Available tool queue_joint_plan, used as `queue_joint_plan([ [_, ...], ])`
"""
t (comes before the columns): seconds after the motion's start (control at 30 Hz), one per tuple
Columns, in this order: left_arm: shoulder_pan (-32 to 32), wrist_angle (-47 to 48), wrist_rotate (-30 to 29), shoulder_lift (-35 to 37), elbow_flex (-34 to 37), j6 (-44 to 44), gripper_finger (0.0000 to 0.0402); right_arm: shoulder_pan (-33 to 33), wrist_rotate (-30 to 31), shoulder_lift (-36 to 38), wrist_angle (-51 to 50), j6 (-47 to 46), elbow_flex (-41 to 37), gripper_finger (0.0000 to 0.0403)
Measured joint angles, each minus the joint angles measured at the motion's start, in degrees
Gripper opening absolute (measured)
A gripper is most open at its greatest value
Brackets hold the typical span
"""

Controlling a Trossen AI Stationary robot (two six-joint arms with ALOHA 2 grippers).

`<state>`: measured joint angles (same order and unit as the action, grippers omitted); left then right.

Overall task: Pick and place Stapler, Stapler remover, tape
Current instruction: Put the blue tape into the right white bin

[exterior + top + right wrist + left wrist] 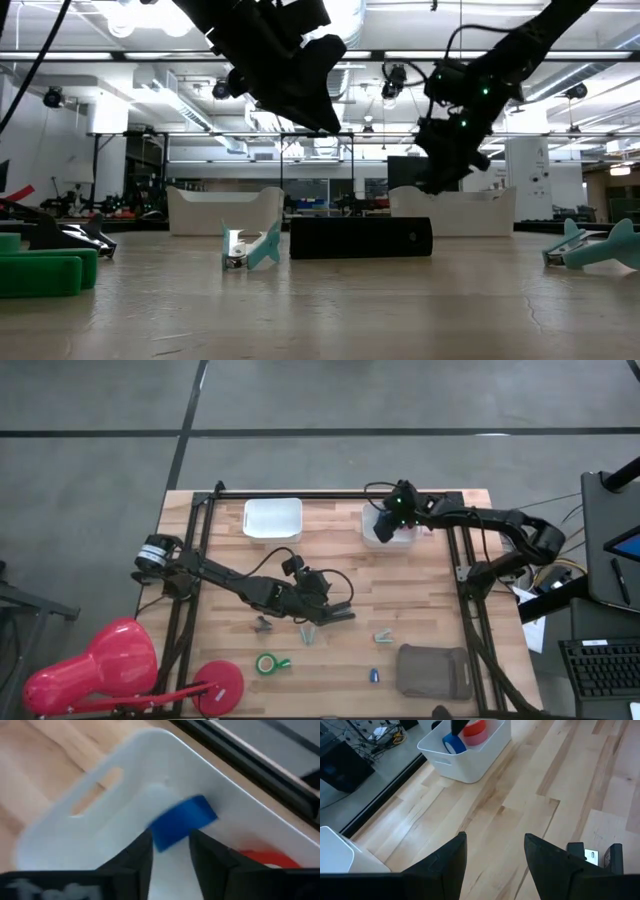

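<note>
The black stapler (pixel 360 238) lies flat on the table, just under my left gripper (pixel 335 610); part of it shows beside the fingers (pixel 594 855). My left gripper (pixel 495 852) is open and hangs above the table. My right gripper (pixel 385 520) reaches down into the right white bin (pixel 390 532) and is closing on the blue tape (pixel 182 822). A red tape (pixel 476 730) lies in that bin. The green tape (pixel 268 663) rests on the table near its near edge. Two teal staple removers (pixel 308 632) (pixel 383 637) and a dark one (pixel 262 625) lie near the stapler. My right gripper is closing on the blue tape at the edge of the roll (pixel 167 840), with the free ends of its two fingers. The fingers come from above, pointing down into the bin. The roll sits tilted inside the bin, by the wall (pixel 452 742); whether it touches the bottom is hidden.
A second white bin (pixel 272 518) stands at the far edge, left of the first. A grey pouch (pixel 432 668) and a small blue object (pixel 373 675) lie near the near right edge. A red lamp with a round base (pixel 220 682) sits at the near left corner.
</note>
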<state>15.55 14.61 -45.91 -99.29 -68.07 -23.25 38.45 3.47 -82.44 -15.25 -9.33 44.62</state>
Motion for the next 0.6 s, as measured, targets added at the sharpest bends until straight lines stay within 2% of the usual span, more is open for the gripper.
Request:
queue_joint_plan([
  [0.13,0.0,0.0,0.0,0.0,0.0,-0.21,0.02,0.77,1.06,-2.08,-0.28,-0.42,0.0,0.0062],
  [0.27,0.0,0.02,0.0,0.0,0.0,-0.77,0.02,0.67,4.46,-3.71,-5.61,-2.19,0.04,0.0015],
  [0.37,0.02,0.02,0.0,0.0,0.0,-0.78,0.02,0.47,7.45,-3.75,-5.49,-2.22,0.11,0.0011],
  [0.6,0.0,0.0,0.0,0.0,0.0,-0.78,0.02,-1.3,5.59,-1.51,-1.22,2.31,0.09,0.0008],
])
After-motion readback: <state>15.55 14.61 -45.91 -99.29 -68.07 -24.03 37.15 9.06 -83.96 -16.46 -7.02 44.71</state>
